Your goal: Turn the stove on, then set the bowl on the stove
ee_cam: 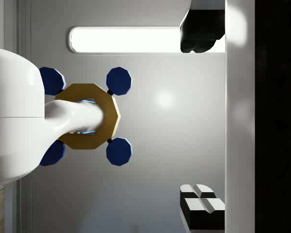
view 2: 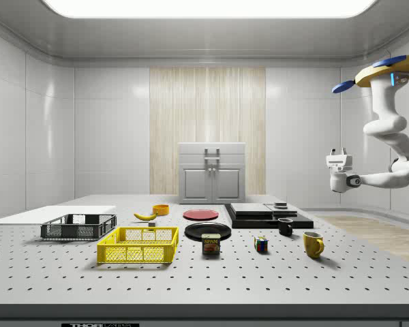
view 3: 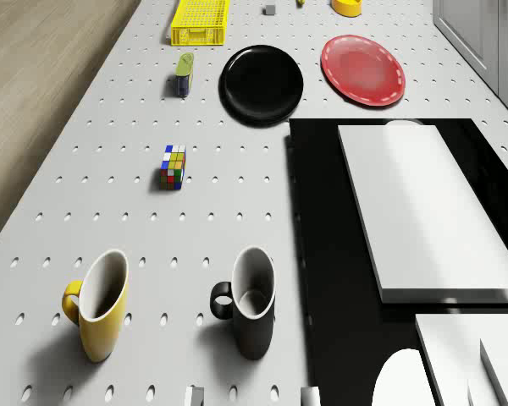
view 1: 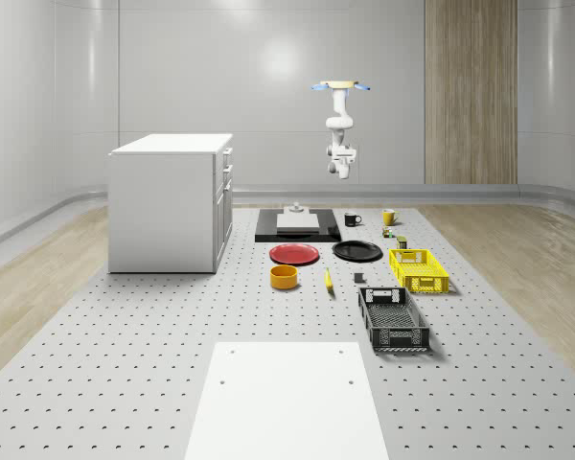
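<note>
You're hovering your drone (view 1: 342, 87) high beyond the stove (view 1: 298, 226), gripper (view 2: 337, 171) hanging well above it with fingers spread apart, holding nothing, bowl (view 1: 285, 277) sitting on the table (view 1: 125, 364) well apart from the stove, past the red plate (view 1: 295, 254).

Grey perforated table (view 1: 125, 335) carries everything. White cabinet (view 1: 168, 203) stands at whole-scene view's left. Black stove (view 1: 297, 226) at centre rear, black mug (view 1: 352, 219) and yellow mug (view 1: 388, 217) to its right. Red plate (view 1: 295, 254) and black plate (view 1: 356, 251) side by side nearer camera. Orange bowl (view 1: 285, 277) beside banana (view 1: 329, 280). Yellow crate (view 1: 419, 269), black crate (view 1: 393, 319) at right. White board (view 1: 287, 398) in foreground. Rubik's cube (view 3: 173, 167), Spam can (view 2: 211, 244) near black plate.
</note>
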Tool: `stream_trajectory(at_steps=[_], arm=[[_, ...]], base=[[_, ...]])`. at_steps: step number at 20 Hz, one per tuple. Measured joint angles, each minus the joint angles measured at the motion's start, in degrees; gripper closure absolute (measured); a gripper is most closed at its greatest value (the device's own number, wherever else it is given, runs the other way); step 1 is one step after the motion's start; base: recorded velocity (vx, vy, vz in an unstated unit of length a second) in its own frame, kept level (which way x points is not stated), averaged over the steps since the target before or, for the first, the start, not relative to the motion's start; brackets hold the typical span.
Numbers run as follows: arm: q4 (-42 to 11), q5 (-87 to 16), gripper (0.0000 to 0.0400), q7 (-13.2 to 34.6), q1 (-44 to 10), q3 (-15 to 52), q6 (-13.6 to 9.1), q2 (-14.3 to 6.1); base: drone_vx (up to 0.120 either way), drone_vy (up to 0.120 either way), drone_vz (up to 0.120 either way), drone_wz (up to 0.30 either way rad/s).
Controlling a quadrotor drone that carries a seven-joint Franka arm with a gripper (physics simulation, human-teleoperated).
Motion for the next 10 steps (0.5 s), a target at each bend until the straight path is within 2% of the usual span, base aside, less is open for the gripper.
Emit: stream_trajectory(at_steps=[5, 10], arm=[[6.09, 0.05, 0.0, -0.08, -0.13, 0.07, -4.8, 1.06], [11.83, 0.09, 0.0, -0.12, -0.23, 0.13, -8.32, 3.06]], base=[[0.0, 0.0, 0.0, 0.0], [0.0, 0.0, 0.0, 0.0]])
